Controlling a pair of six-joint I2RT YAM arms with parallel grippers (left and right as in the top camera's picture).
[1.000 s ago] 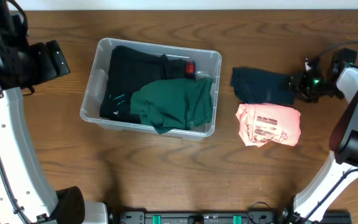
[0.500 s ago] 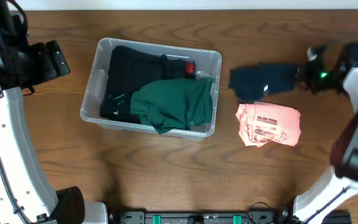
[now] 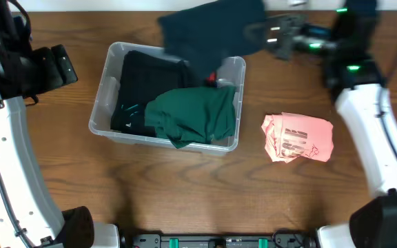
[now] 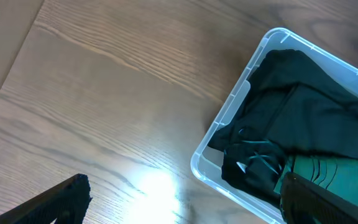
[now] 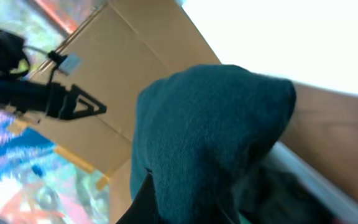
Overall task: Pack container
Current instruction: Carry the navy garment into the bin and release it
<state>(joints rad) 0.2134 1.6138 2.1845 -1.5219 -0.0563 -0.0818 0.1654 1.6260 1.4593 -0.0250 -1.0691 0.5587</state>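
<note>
container [image 3: 99, 103]: set on the counter [image 3: 185, 200], a black garment [image 3: 147, 76] and a green garment [image 3: 195, 114] packed inside | right gripper [image 3: 257, 32]: jaws closed on a dark blue garment [image 3: 209, 31], hung over the far rim, seemingly clear of it (blurred) | pink garment [image 3: 298, 138]: laid on the counter nearby | left gripper [image 4: 182, 202]: jaws wide apart

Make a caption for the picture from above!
Right gripper holds a dark blue garment above the clear container, already half packed.

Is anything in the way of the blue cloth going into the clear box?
Nothing visible blocks it. The blue cloth, held by the right gripper, hangs over the far side of the container. There is no lid on it; only a green garment, black clothes and a red item lie inside.
</note>
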